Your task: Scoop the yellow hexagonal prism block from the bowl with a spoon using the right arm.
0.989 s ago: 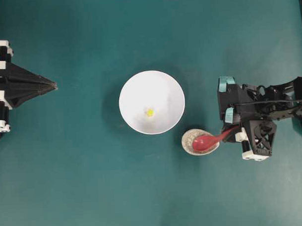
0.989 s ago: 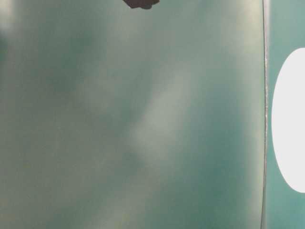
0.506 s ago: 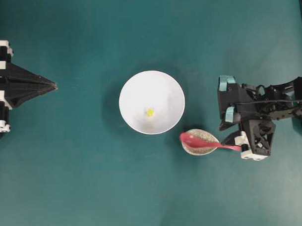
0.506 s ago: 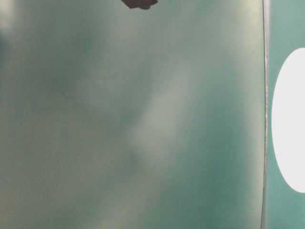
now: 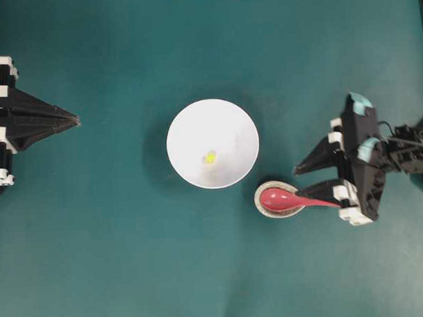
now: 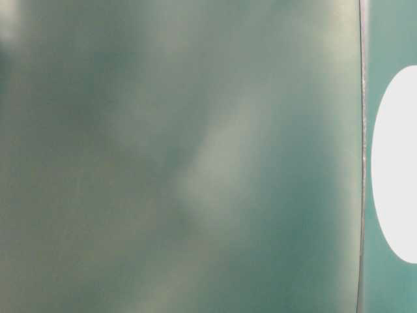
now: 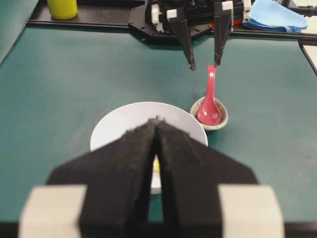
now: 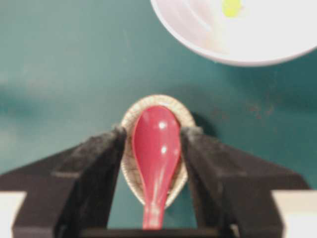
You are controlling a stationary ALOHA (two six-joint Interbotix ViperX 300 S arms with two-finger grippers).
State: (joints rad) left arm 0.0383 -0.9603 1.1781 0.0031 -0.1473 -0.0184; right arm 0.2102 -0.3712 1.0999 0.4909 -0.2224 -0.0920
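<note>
Spoon handle first: we saw the glossy red-pink soup spoon (image 5: 291, 197) lying with its deep scoop in the small speckled cream oval dish (image 5: 267, 206), its short handle running out over the rim toward the right arm's black lattice hand (image 5: 316, 180). We judged the dish was there to prop the handle up off the green counter (image 5: 118, 259), where the fingers could get around it. That hand stood wide open and held nothing; in the right wrist view its two fingers (image 8: 94, 163) flanked the spoon's scoop on either side with a gap between, and we could not tell whether one fingertip brushed the handle. The tiny yellow hexagonal prism block (image 5: 210, 157) sat near the middle of the large plain white bowl (image 5: 189, 124), just beside the dish. The left arm's black pointed hand (image 5: 71, 121) waited well apart, closed on nothing.
</note>
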